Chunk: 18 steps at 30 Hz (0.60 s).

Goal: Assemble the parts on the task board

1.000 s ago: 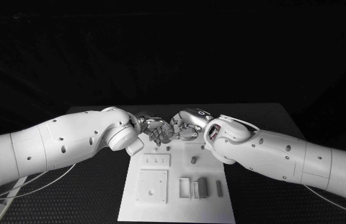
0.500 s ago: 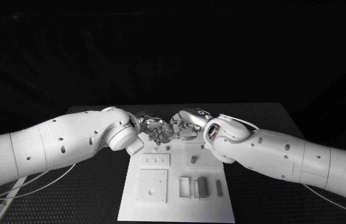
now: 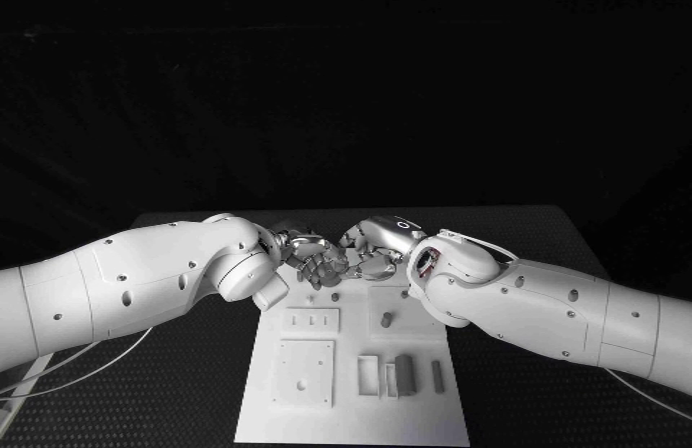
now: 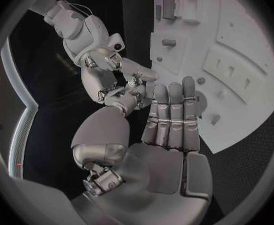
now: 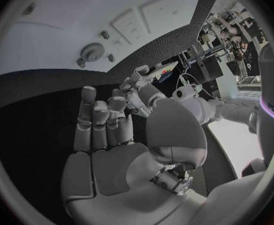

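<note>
At the near edge of the black table [image 3: 159, 408], the white task board [image 3: 433, 418] runs lengthwise away from the robot. On its near left part lies a square white plate [image 3: 306, 371] with small holes. Just to the right of it, towards the near right corner, a short row of upright parts stands close together: a pale block [image 3: 369, 375], a darker grey block [image 3: 405, 374] and a slim grey piece [image 3: 438, 375] a little apart at the right edge. Farther along, a smaller slotted plate [image 3: 312, 319] sits on the left side of the board, and a short grey peg [image 3: 387, 319] stands near it towards the right edge.

Over the board's far end the two hands meet. The left hand [image 3: 312, 259] comes from the left edge and the right hand [image 3: 375, 253] from the right edge, their fingertips touching or nearly so above the board's middle line. The left wrist view shows the left hand's fingers [image 4: 171, 110] straight and side by side over the board, palm bare, its thumb bent towards the right hand's curled fingertips. The right wrist view shows the right hand's palm bare too, fingers [image 5: 96, 115] raised and loosely bent, thumb set apart, with the left hand's fingertips just beyond them. Whether either hand pinches a small part where the fingertips meet cannot be told. Beyond the hands in that view, a round part [image 5: 92, 51] sits on the board among a few small pegs.
</note>
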Each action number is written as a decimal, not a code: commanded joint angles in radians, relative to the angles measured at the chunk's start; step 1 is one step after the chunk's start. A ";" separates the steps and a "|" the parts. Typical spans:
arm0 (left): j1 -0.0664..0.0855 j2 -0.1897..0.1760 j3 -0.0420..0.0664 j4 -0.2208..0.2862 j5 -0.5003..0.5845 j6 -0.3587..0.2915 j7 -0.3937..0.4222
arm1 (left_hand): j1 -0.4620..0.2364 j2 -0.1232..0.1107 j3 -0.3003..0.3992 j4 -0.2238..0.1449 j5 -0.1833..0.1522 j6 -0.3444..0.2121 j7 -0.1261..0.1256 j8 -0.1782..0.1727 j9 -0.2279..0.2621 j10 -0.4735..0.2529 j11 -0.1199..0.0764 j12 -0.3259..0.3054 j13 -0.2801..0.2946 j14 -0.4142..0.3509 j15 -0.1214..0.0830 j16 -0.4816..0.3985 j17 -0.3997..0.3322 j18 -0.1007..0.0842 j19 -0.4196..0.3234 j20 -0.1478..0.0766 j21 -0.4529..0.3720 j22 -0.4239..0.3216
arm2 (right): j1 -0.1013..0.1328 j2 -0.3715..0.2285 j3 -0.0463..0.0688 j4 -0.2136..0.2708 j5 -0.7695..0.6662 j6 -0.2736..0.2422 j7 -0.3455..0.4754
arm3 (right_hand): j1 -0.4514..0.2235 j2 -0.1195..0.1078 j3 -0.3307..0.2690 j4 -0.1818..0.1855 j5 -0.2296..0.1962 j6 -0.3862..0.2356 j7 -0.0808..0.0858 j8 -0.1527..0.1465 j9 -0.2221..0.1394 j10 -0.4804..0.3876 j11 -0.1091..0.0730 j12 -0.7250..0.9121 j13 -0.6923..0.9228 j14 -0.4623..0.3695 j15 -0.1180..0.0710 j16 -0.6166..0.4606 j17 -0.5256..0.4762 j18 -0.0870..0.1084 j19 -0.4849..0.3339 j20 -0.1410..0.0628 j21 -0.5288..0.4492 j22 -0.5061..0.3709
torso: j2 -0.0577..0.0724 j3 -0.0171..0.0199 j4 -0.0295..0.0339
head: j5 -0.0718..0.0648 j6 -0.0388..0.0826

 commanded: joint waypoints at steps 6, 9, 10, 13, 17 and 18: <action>0.002 -0.001 0.000 -0.004 0.011 0.020 -0.005 | -0.008 0.006 -0.001 0.003 0.062 0.042 -0.027 0.018 0.017 0.046 -0.032 0.011 -0.001 0.014 -0.004 0.016 -0.013 0.002 0.017 -0.008 0.002 0.006 | 0.000 -0.021 0.000 -0.006 0.021 -0.078 -0.004 | -0.035 -0.077 0.006 0.039 0.003 -0.095 0.056 -0.042 -0.019 -0.059 0.035 -0.040 -0.018 -0.053 0.042 -0.036 -0.013 -0.012 -0.059 0.021 -0.033 0.009 | 0.000 0.0008 0.0010 | 0.002 0.002; 0.002 -0.005 0.000 -0.009 0.011 0.053 -0.017 | -0.009 0.005 -0.001 0.003 0.063 0.043 -0.027 0.019 0.017 0.047 -0.032 0.011 -0.001 0.015 -0.004 0.016 -0.014 0.002 0.018 -0.008 0.002 0.006 | 0.000 -0.038 0.000 -0.006 0.019 -0.067 -0.001 | -0.031 -0.088 0.016 0.053 0.003 -0.103 0.060 -0.045 -0.021 -0.064 0.040 -0.040 -0.021 -0.061 0.047 -0.036 -0.013 -0.011 -0.066 0.026 -0.035 0.011 | 0.000 0.0008 0.0011 | 0.003 0.000; 0.002 -0.006 0.000 -0.010 0.011 0.064 -0.021 | -0.009 0.005 -0.001 0.003 0.063 0.043 -0.027 0.019 0.017 0.047 -0.032 0.011 -0.001 0.015 -0.004 0.017 -0.014 0.002 0.018 -0.008 0.002 0.006 | 0.000 -0.042 0.000 -0.006 0.013 -0.066 0.000 | -0.029 -0.088 0.017 0.055 0.003 -0.099 0.060 -0.043 -0.020 -0.065 0.040 -0.040 -0.021 -0.062 0.047 -0.035 -0.013 -0.011 -0.067 0.026 -0.035 0.012 | 0.000 0.0007 0.0011 | 0.003 -0.001; 0.002 -0.010 -0.002 -0.017 0.001 0.087 -0.039 | -0.009 0.005 -0.001 0.003 0.063 0.043 -0.027 0.019 0.017 0.047 -0.032 0.011 -0.001 0.015 -0.004 0.017 -0.014 0.002 0.018 -0.008 0.002 0.006 | 0.000 -0.057 0.000 -0.009 0.011 -0.066 -0.001 | -0.026 -0.091 0.018 0.057 0.003 -0.094 0.059 -0.039 -0.019 -0.067 0.039 -0.040 -0.022 -0.064 0.046 -0.035 -0.014 -0.010 -0.070 0.028 -0.035 0.013 | 0.000 0.0014 0.0008 | 0.004 -0.002; 0.002 -0.013 -0.008 -0.027 -0.026 0.105 -0.060 | -0.010 0.007 -0.001 0.002 0.055 0.042 -0.027 0.018 0.017 0.048 -0.033 0.011 -0.001 0.015 -0.005 0.018 -0.017 0.002 0.019 -0.008 0.001 0.007 | 0.000 -0.073 0.000 -0.019 0.011 -0.071 -0.004 | -0.022 -0.087 0.020 0.058 0.003 -0.092 0.058 -0.037 -0.018 -0.067 0.038 -0.039 -0.023 -0.065 0.046 -0.034 -0.014 -0.009 -0.070 0.029 -0.034 0.014 | 0.000 0.0020 -0.0005 | 0.007 -0.004; 0.001 -0.014 -0.011 -0.031 -0.037 0.109 -0.068 | -0.010 0.008 -0.001 0.002 0.051 0.042 -0.027 0.018 0.017 0.048 -0.033 0.011 -0.002 0.015 -0.005 0.018 -0.018 0.002 0.019 -0.008 0.001 0.007 | 0.000 -0.077 0.000 -0.024 0.013 -0.074 -0.005 | -0.021 -0.086 0.020 0.058 0.003 -0.091 0.058 -0.037 -0.018 -0.067 0.038 -0.039 -0.023 -0.065 0.046 -0.034 -0.014 -0.009 -0.070 0.029 -0.034 0.014 | 0.000 0.0020 -0.0010 | 0.006 -0.004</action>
